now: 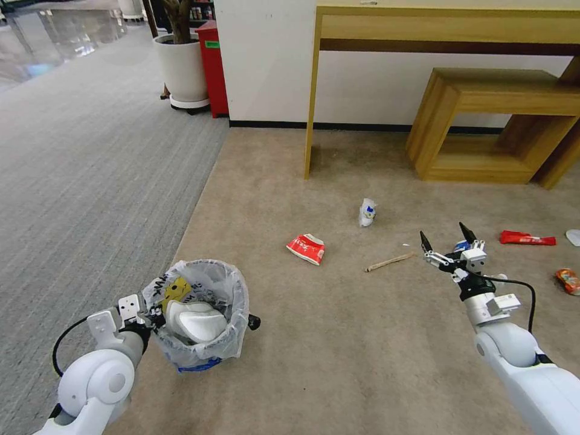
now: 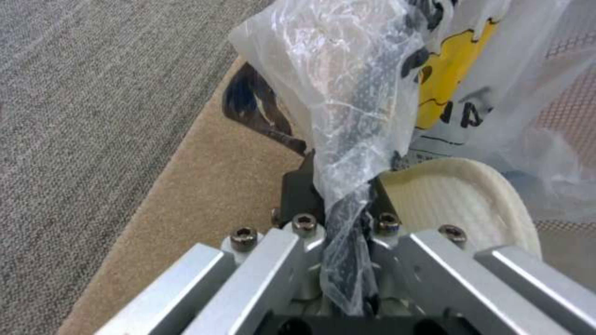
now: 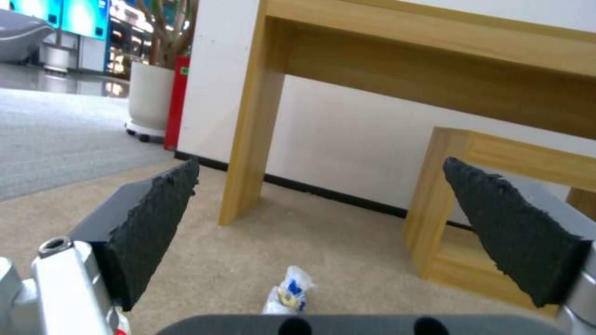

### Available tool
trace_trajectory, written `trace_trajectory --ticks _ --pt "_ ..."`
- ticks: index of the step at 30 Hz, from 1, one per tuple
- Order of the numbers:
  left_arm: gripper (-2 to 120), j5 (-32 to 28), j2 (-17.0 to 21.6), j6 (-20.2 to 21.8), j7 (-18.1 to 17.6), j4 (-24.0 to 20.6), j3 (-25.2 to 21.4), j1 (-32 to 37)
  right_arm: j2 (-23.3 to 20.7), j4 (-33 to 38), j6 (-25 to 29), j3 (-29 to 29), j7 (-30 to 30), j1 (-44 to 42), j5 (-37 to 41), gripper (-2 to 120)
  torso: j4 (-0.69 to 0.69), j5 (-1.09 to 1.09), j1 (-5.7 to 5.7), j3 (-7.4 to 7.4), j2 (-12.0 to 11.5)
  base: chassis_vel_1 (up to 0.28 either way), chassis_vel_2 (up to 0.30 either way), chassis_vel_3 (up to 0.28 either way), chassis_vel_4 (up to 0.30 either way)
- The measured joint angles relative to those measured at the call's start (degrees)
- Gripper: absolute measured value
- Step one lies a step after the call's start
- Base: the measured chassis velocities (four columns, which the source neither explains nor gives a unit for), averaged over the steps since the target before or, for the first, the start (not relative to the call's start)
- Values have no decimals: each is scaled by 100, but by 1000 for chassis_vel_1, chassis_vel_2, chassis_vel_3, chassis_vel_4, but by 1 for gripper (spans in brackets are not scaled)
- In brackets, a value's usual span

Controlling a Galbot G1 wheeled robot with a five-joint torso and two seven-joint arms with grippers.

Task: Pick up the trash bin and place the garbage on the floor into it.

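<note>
Your left gripper (image 1: pixel 150 316) has its fingers pinched on the bag rim of the trash bin (image 1: pixel 202 314), with a white slipper (image 1: pixel 196 321) inside. Your right gripper (image 1: pixel 446 238) hovers spread wide and empty; beyond its fingers a crumpled plastic wrapper (image 3: pixel 287 293) lies on the floor (image 1: pixel 338 338).

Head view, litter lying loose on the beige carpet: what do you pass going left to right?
Red-white carton → crumpled blue-white plastic wrapper → wooden stick → red wrapper → orange snack wrapper.
</note>
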Motion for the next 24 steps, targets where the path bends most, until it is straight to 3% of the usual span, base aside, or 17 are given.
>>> trace_trajectory --ticks 10,24 --pt "0 25 -23 -1 0 -32 4 19 -4 -11 -10 28 30 2 -43 100 0 0 0 -1 0 0 0 0 0" --pt "0 54 -56 -10 0 -47 8 31 2 -41 -4 19 35 12 -51 100 1 0 0 1 0 -94 100 102 -102"
